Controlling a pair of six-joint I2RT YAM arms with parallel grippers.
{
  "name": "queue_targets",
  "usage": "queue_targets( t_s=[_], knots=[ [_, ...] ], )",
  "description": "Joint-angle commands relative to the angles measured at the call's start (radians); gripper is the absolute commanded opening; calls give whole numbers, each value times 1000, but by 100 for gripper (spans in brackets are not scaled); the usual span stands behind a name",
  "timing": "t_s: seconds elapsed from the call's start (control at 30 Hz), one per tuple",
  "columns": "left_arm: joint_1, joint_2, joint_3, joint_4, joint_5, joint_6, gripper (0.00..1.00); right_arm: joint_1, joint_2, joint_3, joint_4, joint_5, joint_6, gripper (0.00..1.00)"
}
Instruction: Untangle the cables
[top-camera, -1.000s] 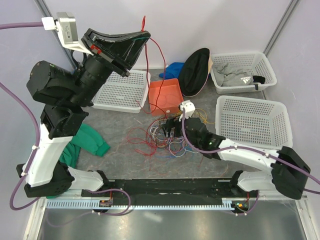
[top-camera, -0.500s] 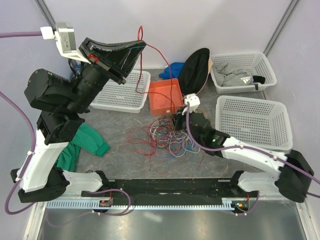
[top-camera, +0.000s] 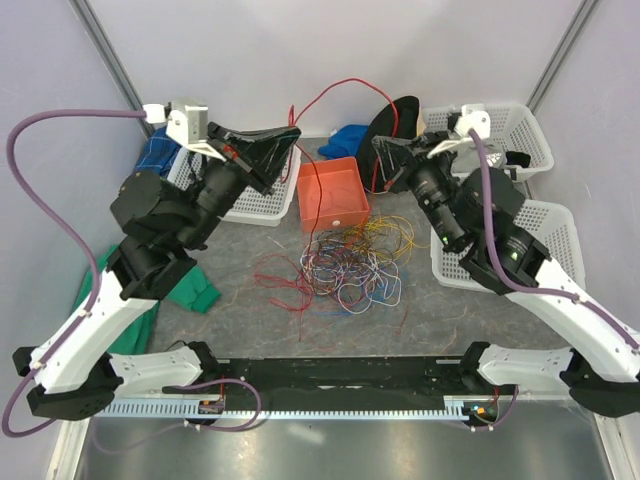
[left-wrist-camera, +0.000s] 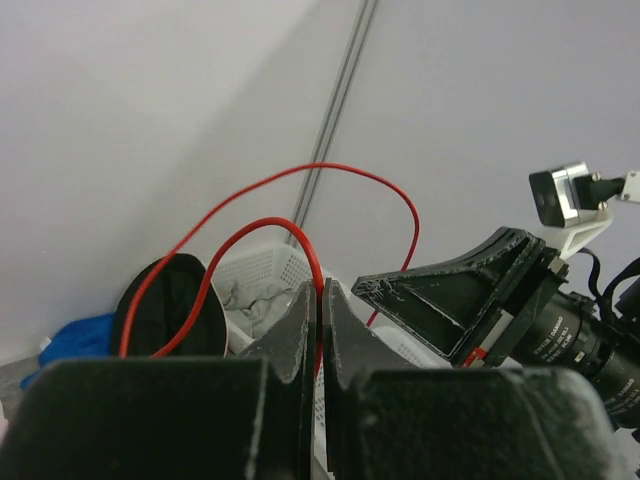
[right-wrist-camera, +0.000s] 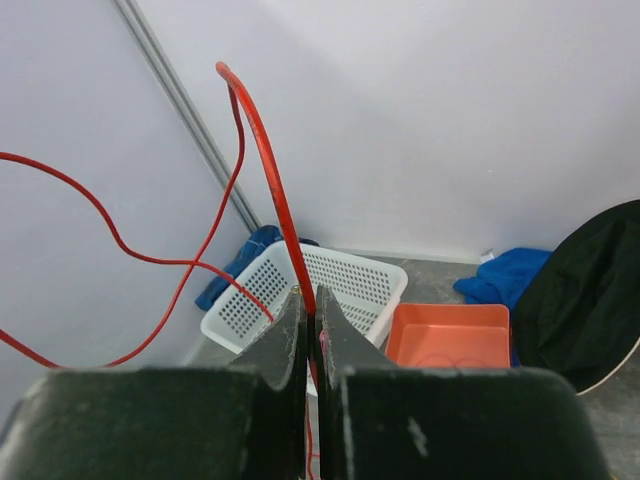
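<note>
The cables (top-camera: 345, 265) lie as a loose tangle of red, orange, yellow, blue, purple and white wires on the grey table in front of the orange tray. One red cable (top-camera: 345, 82) arcs high in the air between both grippers. My left gripper (top-camera: 291, 140) is raised at the back left, shut on that red cable (left-wrist-camera: 300, 235), which runs between its fingertips (left-wrist-camera: 320, 292). My right gripper (top-camera: 381, 152) is raised at the back right and is shut on the same red cable (right-wrist-camera: 262, 140) at its fingertips (right-wrist-camera: 308, 302). The cable's lower run drops towards the pile.
An orange tray (top-camera: 305, 190) stands behind the pile. White baskets stand at the left (top-camera: 255, 195), right (top-camera: 520, 240) and back right (top-camera: 532, 140), the last with grey cloth. A black cap (top-camera: 392, 118), blue cloth (top-camera: 345, 140) and green cloth (top-camera: 185, 285) lie around.
My right gripper left the pile, closed on the red cable and rose to the back right. My left gripper came down, still holding the red cable.
</note>
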Motion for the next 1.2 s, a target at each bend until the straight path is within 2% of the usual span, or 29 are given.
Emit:
queue_targets(
  t_s=[0.0,0.07,0.2,0.3,0.4,0.73,0.83,0.97,1.17],
  knots=[
    [-1,33,23,79,7,54,2,-1,91,134,-104,-17,-38,0],
    [-1,35,-4,89,43,54,2,-1,127,197,-128,-42,-33,0],
    [0,-2,-133,230,124,59,2,-1,172,256,-144,-36,-37,0],
    [-1,-5,-185,302,94,94,2,-16,221,312,-144,-16,-56,0],
    [0,50,-100,281,57,151,2,-45,281,395,-142,-20,-68,0],
    [2,303,343,208,-11,323,2,-200,497,711,-158,-80,-18,0],
    [2,356,430,204,-8,360,2,-249,528,751,-159,-111,15,0],
    [19,406,450,325,-2,404,2,-323,552,763,-133,-172,76,0],
    [68,554,607,320,78,371,2,-408,592,768,-64,-258,162,0]
  ],
)
